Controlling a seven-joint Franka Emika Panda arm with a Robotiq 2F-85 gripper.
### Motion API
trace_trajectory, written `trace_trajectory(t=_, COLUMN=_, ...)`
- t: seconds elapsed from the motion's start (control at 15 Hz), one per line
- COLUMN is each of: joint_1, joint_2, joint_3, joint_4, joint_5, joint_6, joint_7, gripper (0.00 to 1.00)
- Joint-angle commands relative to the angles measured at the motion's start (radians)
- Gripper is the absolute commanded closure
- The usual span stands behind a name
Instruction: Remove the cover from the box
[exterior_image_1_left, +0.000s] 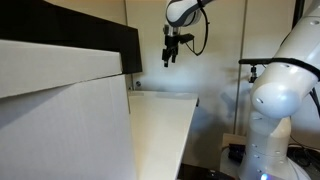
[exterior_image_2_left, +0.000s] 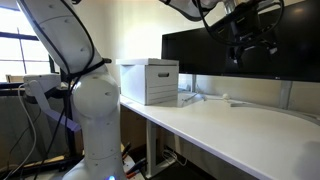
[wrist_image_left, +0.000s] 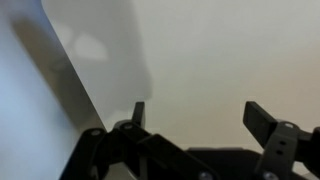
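Second exterior view, read left to right: arm base (exterior_image_2_left: 90, 110), then the box (exterior_image_2_left: 152, 90), then bare table (exterior_image_2_left: 230, 135), then the gripper (exterior_image_2_left: 245, 48).

- Box stands on the table corner nearest the arm base, close to the back edge where the black screen (exterior_image_2_left: 230, 60) runs.
- The cover (exterior_image_2_left: 150, 64) sits on the box, flat and level. Its rim hangs down over the top of the walls on every side I can see. Not yet removed.
- In an exterior view taken from just beside the box, the cover (exterior_image_1_left: 60, 65) overhangs the box wall (exterior_image_1_left: 60, 135) slightly.

Handling (judgement):
- Cover looks like thin white card: light, stiff enough across the rim, likely to flex in the middle.
- Surface is smooth, so it may slip.
- The flat top gives nothing to pinch. The best hold looks like the downturned rim on a long side, one finger under the lip and one on top, then lift straight up so the box does not drag along.

Gripper:
- High in the air over the open stretch of table, well apart from the cover and toward the far end edge from the box.
- Wrist view: gripper (wrist_image_left: 197, 115) has its fingers (wrist_image_left: 138, 112) spread apart with nothing between them. Only pale table or wall shows below; cover not in that view.
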Motion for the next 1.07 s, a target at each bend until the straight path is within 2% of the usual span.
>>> trace_trajectory(t=0.0, joint_1=0.013, joint_2=0.004, joint_3=-0.011, joint_4=0.011, joint_5=0.034, joint_6=-0.036, joint_7=-0.04, gripper=0.0)
trace_trajectory(t=0.13, joint_1=0.016, joint_2=-0.01, joint_3=-0.033, joint_4=0.03, joint_5=0.064, joint_6=-0.098, joint_7=-0.087, gripper=0.0)
trace_trajectory(t=0.4, joint_1=0.086, joint_2=0.002, joint_3=0.031, joint_4=0.012, joint_5=0.16, joint_6=-0.156, joint_7=-0.027, gripper=0.0)
trace_trajectory(t=0.67, joint_1=0.164, joint_2=-0.012, joint_3=0.081, joint_4=0.001, joint_5=0.263, joint_6=-0.212, joint_7=-0.035, gripper=0.0)
trace_trajectory(t=1.0, joint_1=0.223, joint_2=-0.085, joint_3=0.096, joint_4=-0.007, joint_5=0.385, joint_6=-0.354, joint_7=-0.059, gripper=0.0)
